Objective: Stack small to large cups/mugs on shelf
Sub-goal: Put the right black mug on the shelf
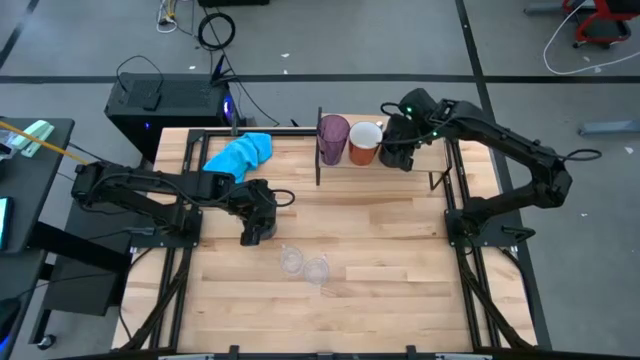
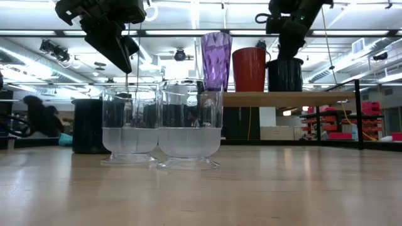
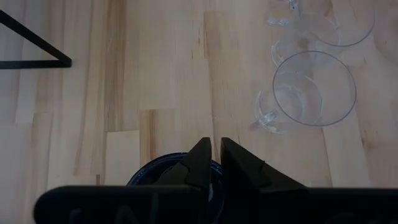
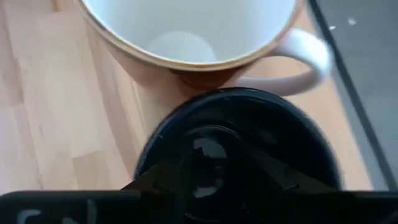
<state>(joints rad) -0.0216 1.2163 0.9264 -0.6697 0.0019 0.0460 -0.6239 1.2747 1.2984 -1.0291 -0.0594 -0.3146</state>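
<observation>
On the raised shelf stand the purple tumbler, the orange mug and a navy mug, side by side. My right gripper hovers open over this navy mug's mouth. Two clear glasses rest on their bases on the tabletop near its front. Behind them and to their left, another navy mug sits on the table. My left gripper is above it and clear of it, shut to a narrow slit. My right gripper comes at the navy mug from above, slanting down, with both fingers over its open mouth. The mug stands upright on the shelf. Whether a finger touches the rim, I cannot tell.
A blue cloth lies at the table's far left. The shelf's thin dark upright panel stands just left of the tumbler. Black frame rails run along the table's sides. Bare wood stretches between the glasses and the shelf.
</observation>
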